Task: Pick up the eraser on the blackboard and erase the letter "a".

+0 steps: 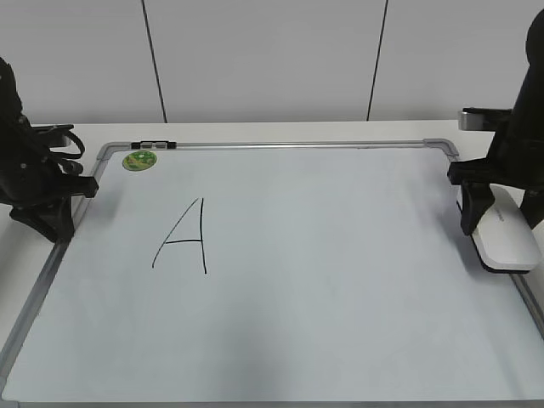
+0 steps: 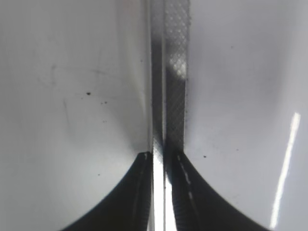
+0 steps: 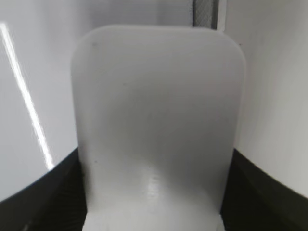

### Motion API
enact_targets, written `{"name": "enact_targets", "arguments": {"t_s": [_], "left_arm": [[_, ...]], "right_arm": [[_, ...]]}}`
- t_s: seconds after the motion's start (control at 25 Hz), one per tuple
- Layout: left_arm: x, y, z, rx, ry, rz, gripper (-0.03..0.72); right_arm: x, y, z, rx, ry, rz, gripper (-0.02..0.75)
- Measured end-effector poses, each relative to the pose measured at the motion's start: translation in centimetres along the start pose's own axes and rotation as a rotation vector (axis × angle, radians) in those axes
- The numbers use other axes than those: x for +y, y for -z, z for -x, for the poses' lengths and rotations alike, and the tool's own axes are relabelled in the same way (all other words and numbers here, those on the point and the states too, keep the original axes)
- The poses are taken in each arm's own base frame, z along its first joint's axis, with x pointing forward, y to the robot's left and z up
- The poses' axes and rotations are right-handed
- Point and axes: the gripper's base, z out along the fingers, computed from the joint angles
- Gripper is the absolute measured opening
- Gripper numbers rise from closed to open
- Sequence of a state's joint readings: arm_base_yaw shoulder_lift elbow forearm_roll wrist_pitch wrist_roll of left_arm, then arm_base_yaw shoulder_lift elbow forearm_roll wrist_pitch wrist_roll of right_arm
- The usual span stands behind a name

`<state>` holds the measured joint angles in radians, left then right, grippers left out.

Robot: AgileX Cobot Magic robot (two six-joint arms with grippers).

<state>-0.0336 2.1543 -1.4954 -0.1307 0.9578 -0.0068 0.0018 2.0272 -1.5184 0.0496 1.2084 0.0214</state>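
Right tool (image 1: 497,223) sits at the right edge of the blackboard (image 1: 340,297), its dark fingers (image 3: 38,202) closed against both long sides of the eraser (image 1: 508,231) — in the right wrist view the white block (image 3: 156,120) fills the frame, with a black finger showing at each lower corner, so the tool is pinching it. In the exterior view the eraser is a glossy white rounded slab with a dark underside, lying lengthwise along the board's right frame; whether it touches the surface or is slightly lifted cannot be told.

Left tool (image 1: 51,208) is at the opposite edge, over the left frame rail (image 2: 168,96). In the left wrist view its two dark fingers (image 2: 139,192) sit close on either side of the silver rail, near its base; whether they actually squeeze the rail cannot be told.

A large angular capital "A" (image 1: 183,238) in thin black marker stands left of centre on the board. No small lowercase letter can be made out on the board. A small round green magnet (image 1: 139,159) sits near the top-left corner, just below a black clip (image 1: 155,144) on the upper frame. The board rests on a white tabletop (image 1: 255,132) before a pale panelled wall (image 1: 263,59).
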Motion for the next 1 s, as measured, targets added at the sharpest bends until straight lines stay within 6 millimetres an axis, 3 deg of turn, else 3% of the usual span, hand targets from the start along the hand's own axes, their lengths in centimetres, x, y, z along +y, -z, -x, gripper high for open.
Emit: {"name": "enact_targets", "arguments": {"t_s": [0.28,0.6,1.0], "left_arm": [[0.0,0.0,0.0,0.000,-0.007,0.000,0.107],[0.0,0.0,0.0,0.000,-0.007,0.000,0.107],[0.0,0.0,0.0,0.000,-0.007,0.000,0.107]], "right_arm": [[0.0,0.0,0.1,-0.002,0.001,0.000,0.526],[-0.1,-2.4,1.1,0.048,0.009,-0.002,0.526],[0.0,-1.9,1.9,0.018,0.021,-0.003,0.526]]}}
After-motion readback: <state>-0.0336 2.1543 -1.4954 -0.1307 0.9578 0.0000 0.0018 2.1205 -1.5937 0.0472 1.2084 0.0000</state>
